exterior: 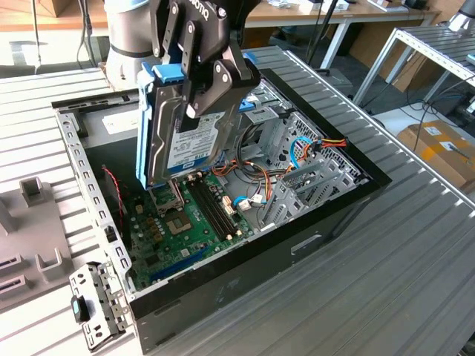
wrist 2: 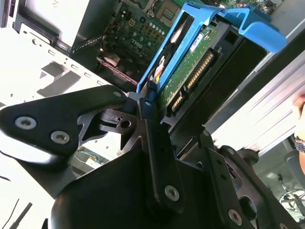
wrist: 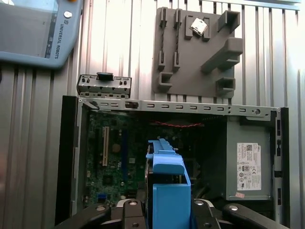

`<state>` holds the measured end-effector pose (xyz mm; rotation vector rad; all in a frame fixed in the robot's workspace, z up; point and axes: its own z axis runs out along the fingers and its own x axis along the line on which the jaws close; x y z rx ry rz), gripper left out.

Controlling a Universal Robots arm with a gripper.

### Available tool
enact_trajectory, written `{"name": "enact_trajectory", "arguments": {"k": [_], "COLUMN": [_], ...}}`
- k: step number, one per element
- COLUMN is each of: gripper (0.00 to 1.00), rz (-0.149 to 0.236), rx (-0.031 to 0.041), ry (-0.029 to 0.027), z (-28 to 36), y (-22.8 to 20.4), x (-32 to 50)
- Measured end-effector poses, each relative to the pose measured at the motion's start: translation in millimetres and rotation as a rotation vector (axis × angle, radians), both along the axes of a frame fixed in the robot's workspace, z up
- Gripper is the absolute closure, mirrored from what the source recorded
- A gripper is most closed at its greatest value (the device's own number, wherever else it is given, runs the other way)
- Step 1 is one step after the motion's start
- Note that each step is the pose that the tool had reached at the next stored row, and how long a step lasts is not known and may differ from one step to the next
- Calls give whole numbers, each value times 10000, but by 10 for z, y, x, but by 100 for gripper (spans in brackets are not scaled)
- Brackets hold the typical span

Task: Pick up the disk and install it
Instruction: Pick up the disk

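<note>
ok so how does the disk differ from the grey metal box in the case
The disk hangs on edge in the hand above the open case; the grey metal box sits inside a corner of it. The disk wears blue rails; the box is bare grey. The disk is slimmer than the box. Both are rectangular.

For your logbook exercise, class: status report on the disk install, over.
Gripper shut on disk. Disk upright, held over open computer case. Loose cables inside case, beside it.
</note>
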<state>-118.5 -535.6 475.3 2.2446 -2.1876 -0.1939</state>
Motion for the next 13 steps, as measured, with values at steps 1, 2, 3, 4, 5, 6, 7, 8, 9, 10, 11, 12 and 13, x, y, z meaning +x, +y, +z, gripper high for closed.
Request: {"name": "enact_trajectory", "arguments": {"k": [1, 2, 3, 4, 5, 6, 7, 8, 9, 10, 11, 12, 13], "gripper": [64, 64, 64, 64, 64, 64, 64, 64, 64, 64, 64, 64, 64], "rz": [0, 0, 0, 1, 1, 1, 0, 0, 1, 0, 0, 0, 0], "rx": [0, -1, 1, 0, 0, 0, 0, 0, 1, 0, 0, 0, 0], "ry": [0, 0, -1, 0, 0, 0, 0, -1, -1, 0, -1, 0, 0], "z": [-1, -2, -4, -4, -5, -5, -6, -7, -8, -8, -9, -9, -10], "y": [-19, -48, -64, -85, -100, -112, -123, -144, -158, -171, -180, -194, -202], "x": [0, 1, 1, 2, 2, 2, 3, 3, 3, 3, 3, 4, 4]}}
